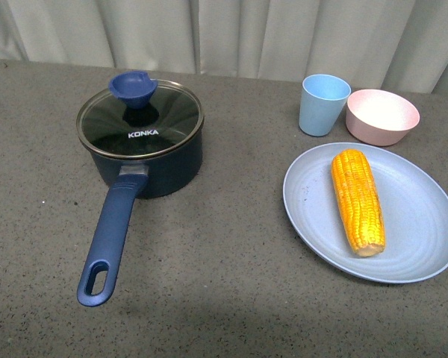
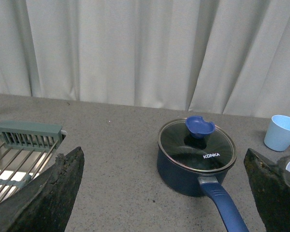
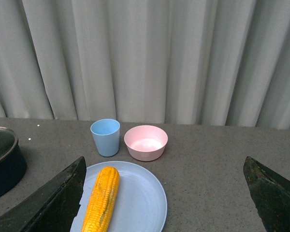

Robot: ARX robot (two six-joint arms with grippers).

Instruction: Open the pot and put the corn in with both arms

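- Left gripper (image 2: 163, 151) is spread wide, its two dark fingers (image 2: 58, 188) at the edges of its wrist view with nothing between them. Right gripper (image 3: 164, 159) is spread just as wide and is also empty. Neither arm shows in the front view.
- Seen from the front, the pot (image 1: 145, 160) sits toward 10 o'clock on the grey table (image 1: 224, 298). Its glass lid (image 1: 140, 119) is on, and the blue knob (image 1: 132, 86) sits on the far part of the lid.
- The pot's handle (image 1: 112, 231) runs from the body toward 7 o'clock, oval hole nearest the robot.
- The corn (image 1: 357, 200) lies toward 4 o'clock on a pale blue plate (image 1: 425, 231), well apart from the pot.
- The cob's long axis runs roughly 12 to 6, leaning slightly toward 5, with its paler cut end nearer the robot.
- A light-blue cup (image 1: 323, 104) and a pink bowl (image 1: 382, 115) stand just beyond the plate, near 1 o'clock.
- The left wrist camera looks straight at the pot and knob, the right one at the corn, so I judge the left arm better placed for the lid and the right for the cob.
- The right gripper would probably need to close across the cob's width, on its 9 and 3 o'clock sides.
- A dish rack (image 2: 19, 150) shows beside the left finger.
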